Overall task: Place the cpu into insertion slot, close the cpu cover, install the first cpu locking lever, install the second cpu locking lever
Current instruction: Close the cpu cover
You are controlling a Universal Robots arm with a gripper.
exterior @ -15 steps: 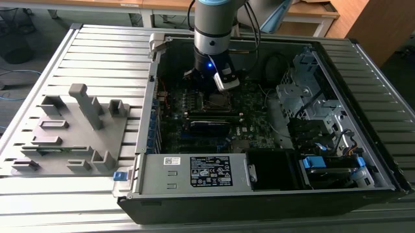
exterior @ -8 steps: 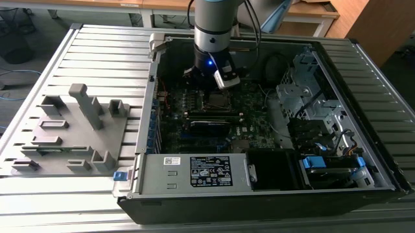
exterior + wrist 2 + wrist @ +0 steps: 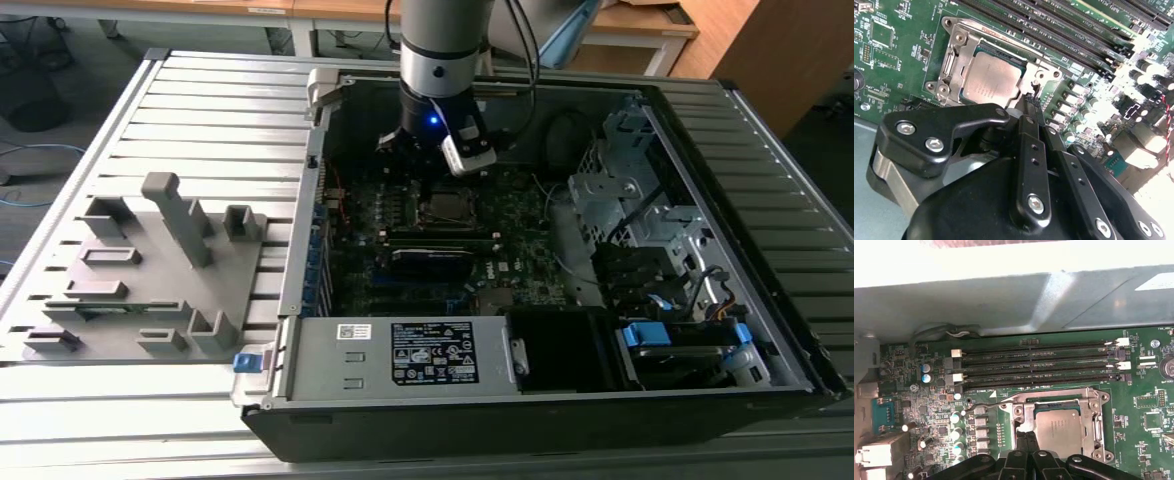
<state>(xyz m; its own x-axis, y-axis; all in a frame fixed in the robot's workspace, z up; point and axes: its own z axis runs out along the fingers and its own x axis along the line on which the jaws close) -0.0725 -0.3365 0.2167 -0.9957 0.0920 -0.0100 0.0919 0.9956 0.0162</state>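
The cpu [image 3: 990, 81] lies flat in the insertion slot [image 3: 447, 207], its dull silver top [image 3: 1059, 427] facing up. The silvery cpu cover [image 3: 961, 37] is down over it and frames its edges [image 3: 1054, 396]. One wire lever [image 3: 986, 405] runs along a cover edge, and its hooked end stands out to the side of the socket. Another lever [image 3: 1099, 425] lies along the opposite side. My gripper [image 3: 1030, 102] is shut, with its black fingertips [image 3: 1026, 434] at the socket's edge beside the cpu. In the exterior view the gripper [image 3: 427, 172] hangs just above the socket.
Long black memory slots [image 3: 1039, 362] run right beside the socket. The open computer case has a power supply [image 3: 400, 350] at the front and a drive cage [image 3: 641, 200] on the exterior view's right. A grey fixture plate [image 3: 147, 260] stands on the slatted table at the left.
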